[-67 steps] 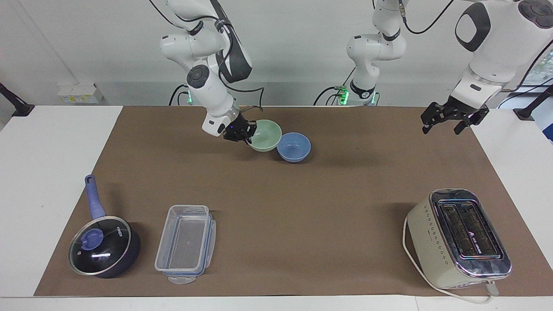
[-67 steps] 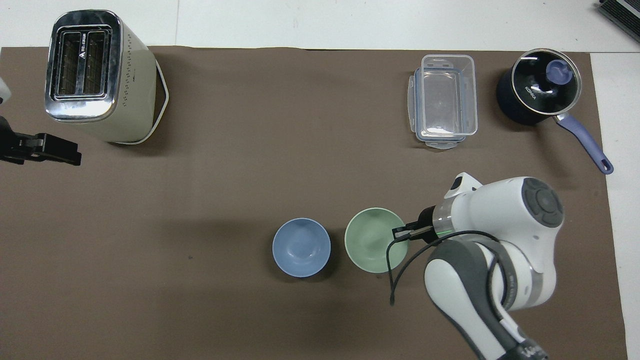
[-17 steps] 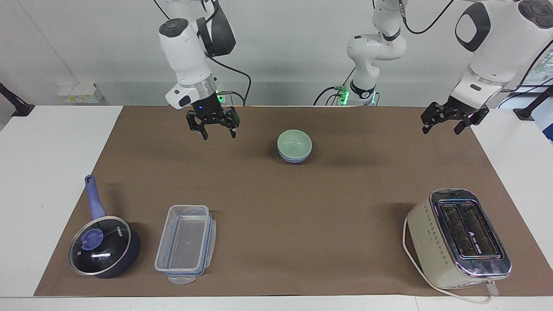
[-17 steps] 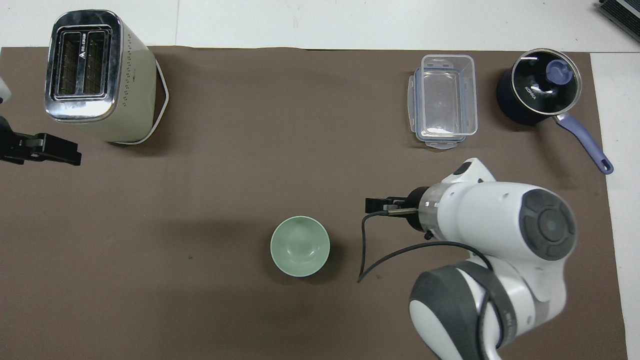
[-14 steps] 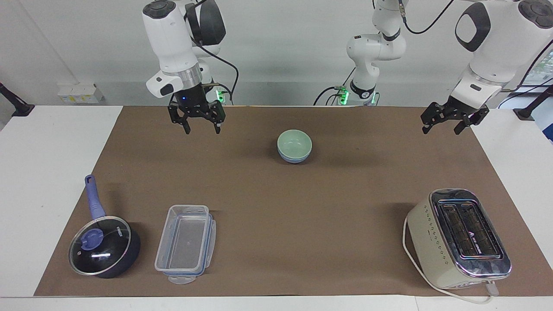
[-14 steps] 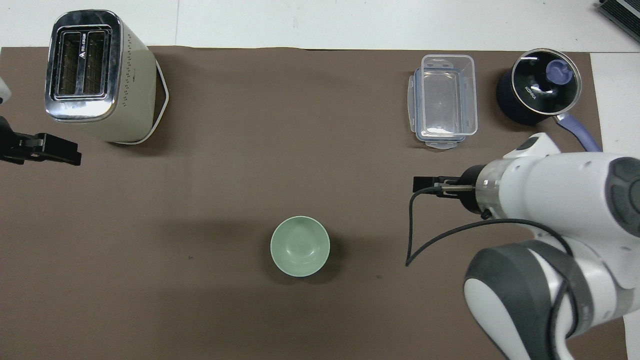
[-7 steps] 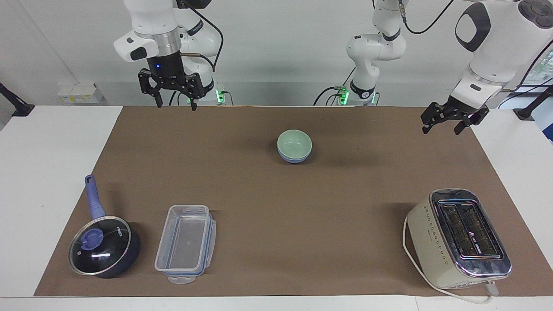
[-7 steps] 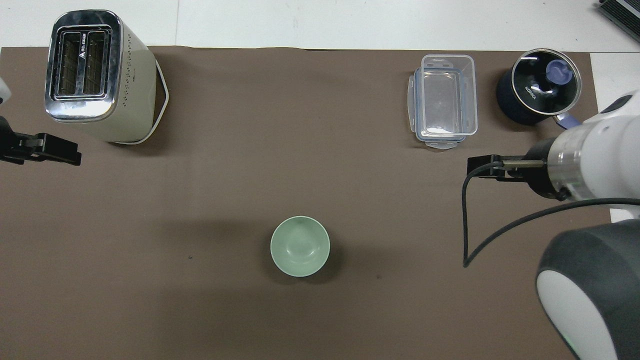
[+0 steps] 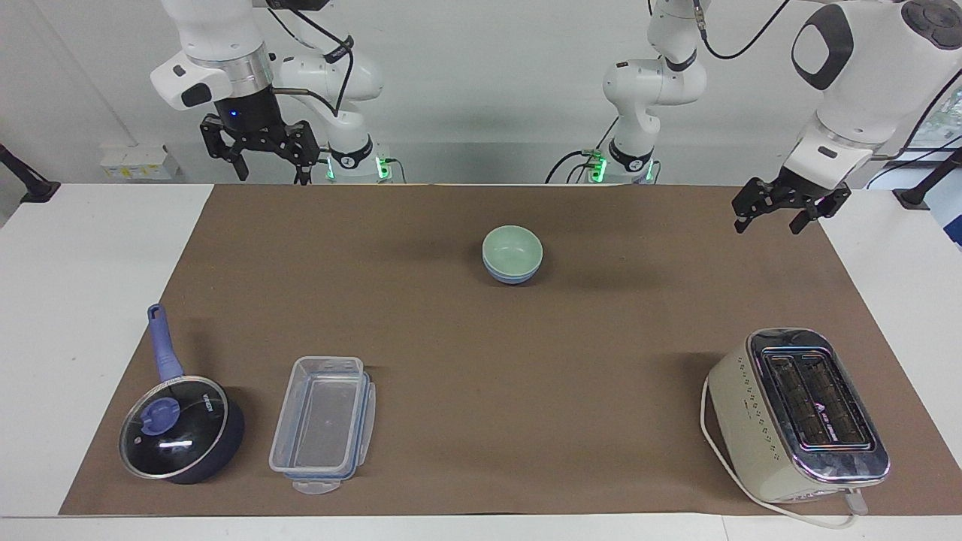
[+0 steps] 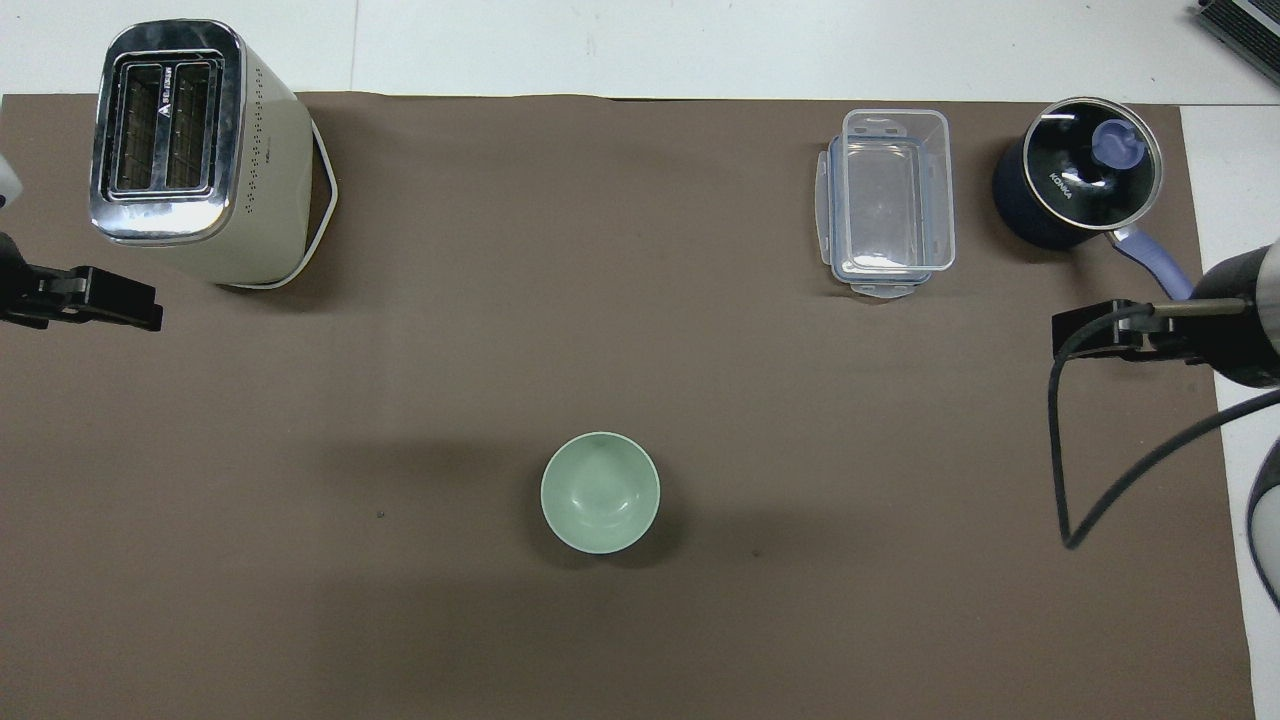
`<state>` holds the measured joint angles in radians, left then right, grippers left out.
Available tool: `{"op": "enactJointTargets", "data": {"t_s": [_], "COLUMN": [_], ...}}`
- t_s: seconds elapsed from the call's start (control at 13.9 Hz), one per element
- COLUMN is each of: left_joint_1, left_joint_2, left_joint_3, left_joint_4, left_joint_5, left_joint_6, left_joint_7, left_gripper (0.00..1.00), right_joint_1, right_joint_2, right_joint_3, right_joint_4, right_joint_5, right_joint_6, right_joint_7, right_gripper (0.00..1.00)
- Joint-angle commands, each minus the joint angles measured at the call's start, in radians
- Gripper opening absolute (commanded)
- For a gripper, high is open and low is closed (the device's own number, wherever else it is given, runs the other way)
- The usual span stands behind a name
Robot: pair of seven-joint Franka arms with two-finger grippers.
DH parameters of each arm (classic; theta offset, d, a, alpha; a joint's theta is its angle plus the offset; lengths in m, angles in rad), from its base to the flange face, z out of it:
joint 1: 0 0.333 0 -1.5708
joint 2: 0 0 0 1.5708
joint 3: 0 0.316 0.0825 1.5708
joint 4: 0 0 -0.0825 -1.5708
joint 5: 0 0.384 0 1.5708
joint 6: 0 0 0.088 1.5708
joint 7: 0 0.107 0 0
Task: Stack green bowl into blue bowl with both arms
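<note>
**Green bowl sits nested in the blue bowl; both grippers up and empty**

You have the green bowl (image 9: 512, 248) resting inside the blue bowl (image 9: 511, 276), just above the centre of the facing view. Only a thin blue band shows under the green rim there. From overhead, the green bowl (image 10: 600, 492) covers the blue one fully, a little below the middle of the frame.

Your right gripper (image 9: 264, 167) hangs at the upper left of the facing view, over the mat's (image 9: 481, 391) edge by the robots, fingers spread wide and holding nothing. Overhead it shows at the right edge, with a black cable looping below it.

Your left gripper (image 9: 772, 216) hangs at the upper right of the facing view, over the mat's edge at that arm's end, fingers also spread wide and empty.

The pot (image 9: 180, 428) and the clear container (image 9: 325, 422) sit at the lower left of the facing view, side by side. The toaster (image 9: 798, 417) stands at the lower right.
</note>
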<state>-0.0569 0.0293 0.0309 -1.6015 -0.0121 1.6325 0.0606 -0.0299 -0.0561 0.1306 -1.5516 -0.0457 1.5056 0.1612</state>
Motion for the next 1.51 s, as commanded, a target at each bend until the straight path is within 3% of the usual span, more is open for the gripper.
{"op": "enactJointTargets", "data": {"t_s": [0.0,0.58,1.44], "left_joint_1": [0.006,0.006,0.006], "left_joint_2": [-0.008,-0.008,-0.008], "left_joint_3": [-0.006,-0.006,-0.006], "left_joint_4": [0.005,0.006,0.006], "left_joint_5": [0.015,0.015,0.015], "left_joint_6": [-0.019,-0.019,-0.019], "left_joint_7": [-0.012,-0.012,-0.012], "left_gripper": [1.00,1.00,1.00], "right_joint_1": [-0.019,-0.013,-0.012], "right_joint_2": [-0.028,0.030,0.012], "right_joint_3": [0.000,0.001,0.006], "right_joint_4": [-0.045,0.051,0.016], "right_joint_5": [0.047,0.029,0.047], "right_joint_6": [-0.001,-0.030,-0.002], "right_joint_7": [-0.023,0.001,0.098], "right_gripper": [1.00,1.00,1.00]}}
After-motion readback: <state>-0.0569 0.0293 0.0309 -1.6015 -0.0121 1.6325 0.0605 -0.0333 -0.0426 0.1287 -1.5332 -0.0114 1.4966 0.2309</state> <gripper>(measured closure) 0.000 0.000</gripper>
